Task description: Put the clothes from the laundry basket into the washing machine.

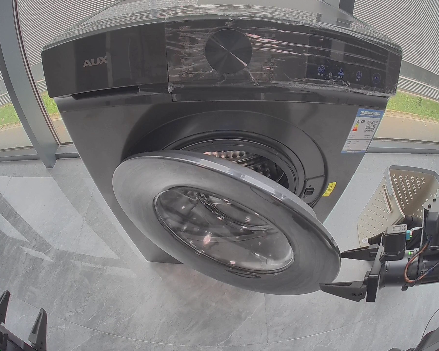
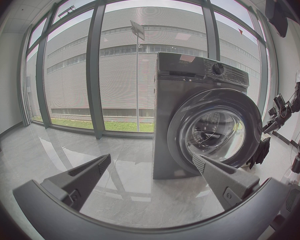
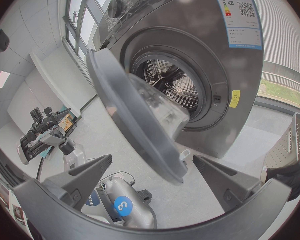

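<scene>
The grey washing machine (image 1: 107,123) stands on the floor with its round door (image 1: 219,220) swung open toward me and the steel drum (image 1: 249,159) showing behind it. My right gripper (image 1: 349,271) is open at the door's free edge, and the rim (image 3: 163,165) lies close in front of its spread fingers. The white laundry basket (image 1: 405,196) stands right of the machine, behind the right arm. A dark garment (image 3: 290,177) hangs over the basket's side (image 3: 290,144). My left gripper (image 1: 19,313) is open and holds nothing, low at the near left, far from the machine.
Tall windows and a grey pillar (image 1: 19,74) stand behind the machine. Glossy grey floor tiles (image 1: 58,249) spread to the left and front. My own left arm and base show in the right wrist view.
</scene>
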